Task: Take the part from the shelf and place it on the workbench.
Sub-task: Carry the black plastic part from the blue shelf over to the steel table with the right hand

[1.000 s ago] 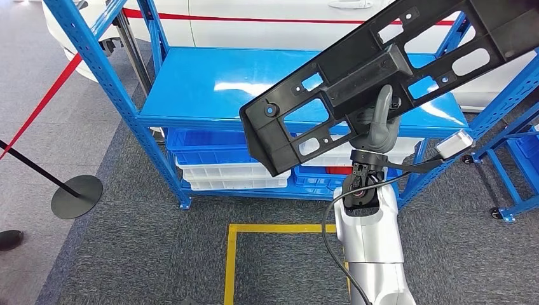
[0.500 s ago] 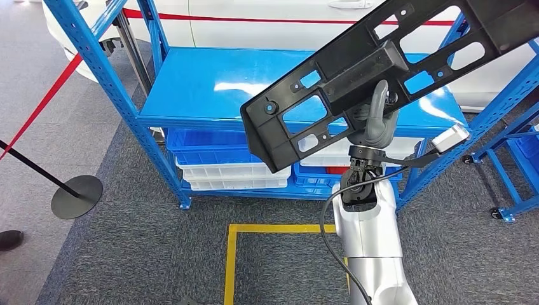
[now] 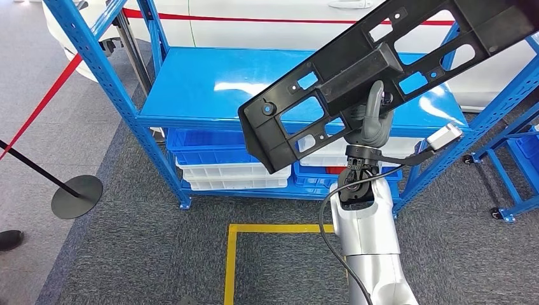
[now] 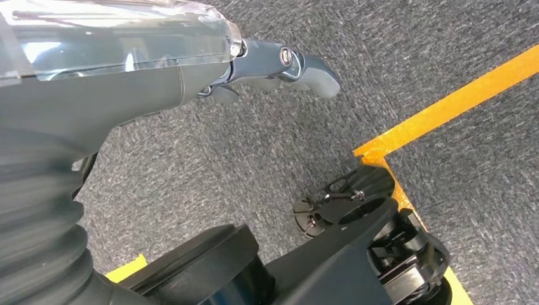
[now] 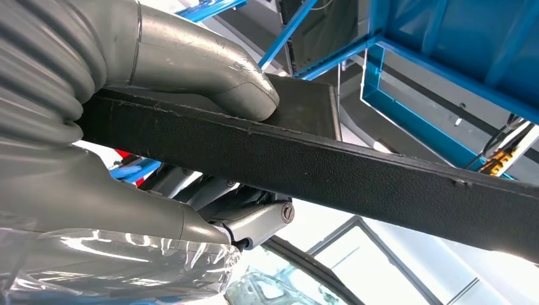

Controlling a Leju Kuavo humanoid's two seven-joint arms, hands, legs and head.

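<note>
Your part (image 3: 375,70) is up over the blue shelf (image 3: 210,89), tilted, right robot hand (image 3: 368,121) clamped on its lower long edge (stiff, long plastic, likely to swing, so grip centrally). Left robot hand (image 4: 279,63): open, empty.

— Where are we?
— We are in a car workshop. We see a big blue metal rack (image 3: 210,89) with blue and white bins (image 3: 222,162) under its shelf.
— And behind it?
— A white car (image 3: 267,19). We also see a red barrier tape (image 3: 44,95), and yellow floor lines (image 3: 232,254) on the grey carpet.
</note>
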